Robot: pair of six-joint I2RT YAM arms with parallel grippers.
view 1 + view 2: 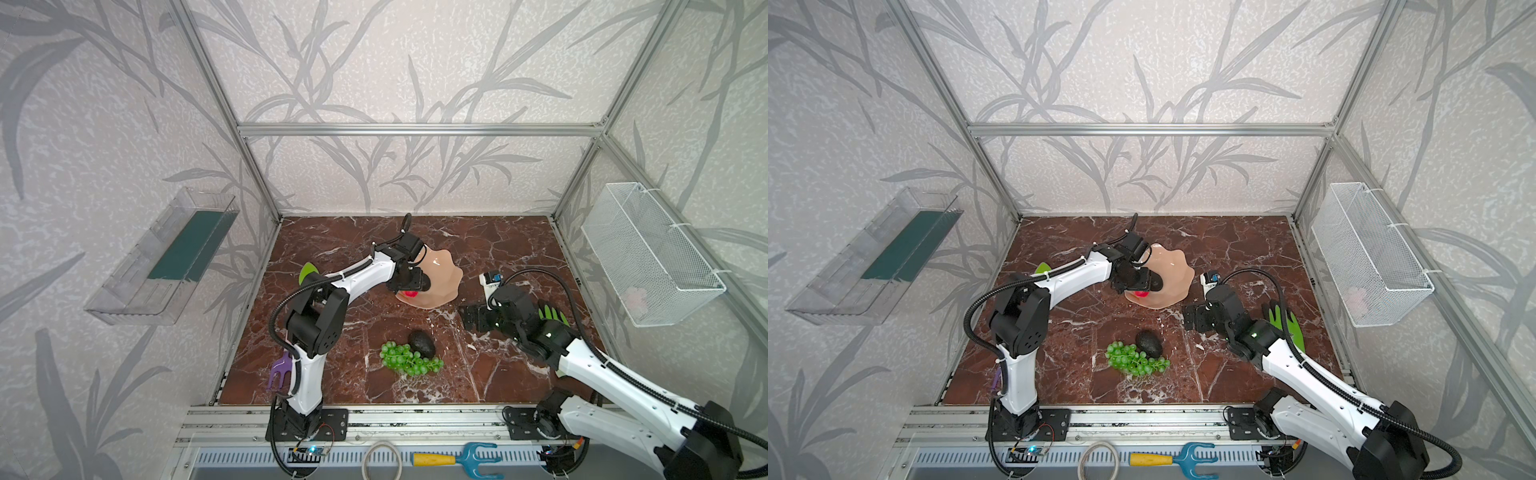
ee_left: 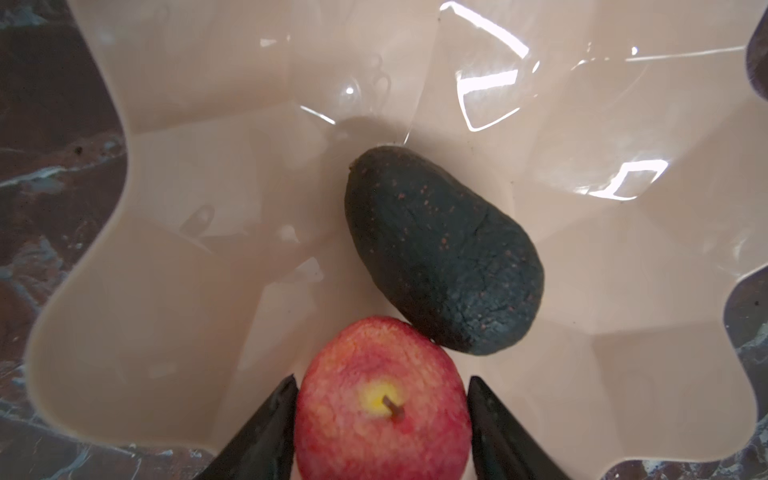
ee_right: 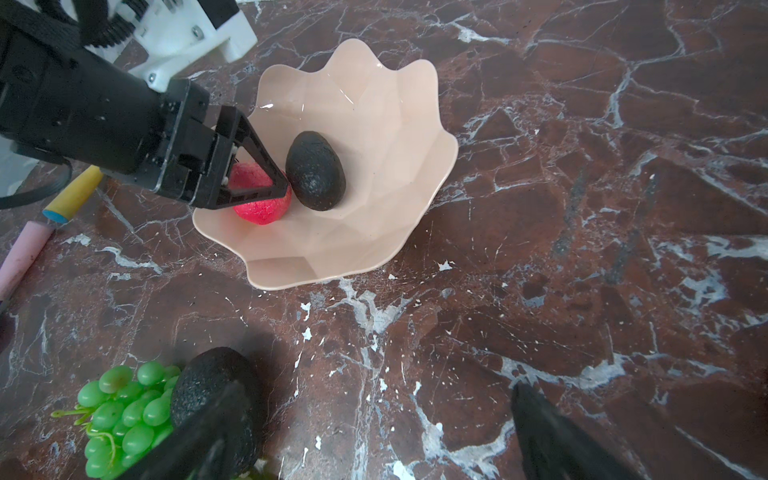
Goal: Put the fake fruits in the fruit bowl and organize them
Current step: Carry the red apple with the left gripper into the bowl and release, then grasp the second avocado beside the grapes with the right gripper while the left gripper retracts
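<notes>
Left arm (image 1: 365, 270) reaches mid-frame, left gripper (image 2: 382, 377) straddling red fruit (image 3: 262, 208) in fruit bowl (image 3: 374, 124) (clamped or loose: cannot tell).

Robot lab cell: aluminium frame (image 1: 415, 129) is carrying leaf-print panels (image 1: 415, 62); two arms (image 1: 307, 374) are sitting bolted to a rail (image 1: 415, 419) beside a marble-look board (image 1: 478, 374); wiring (image 1: 309, 449) is showing.

Red fruit (image 2: 382, 399) beside avocado (image 2: 444, 249) in bowl (image 2: 166, 249)

Left hand (image 2: 382, 377) low, right hand (image 3: 378, 386) wide
</notes>
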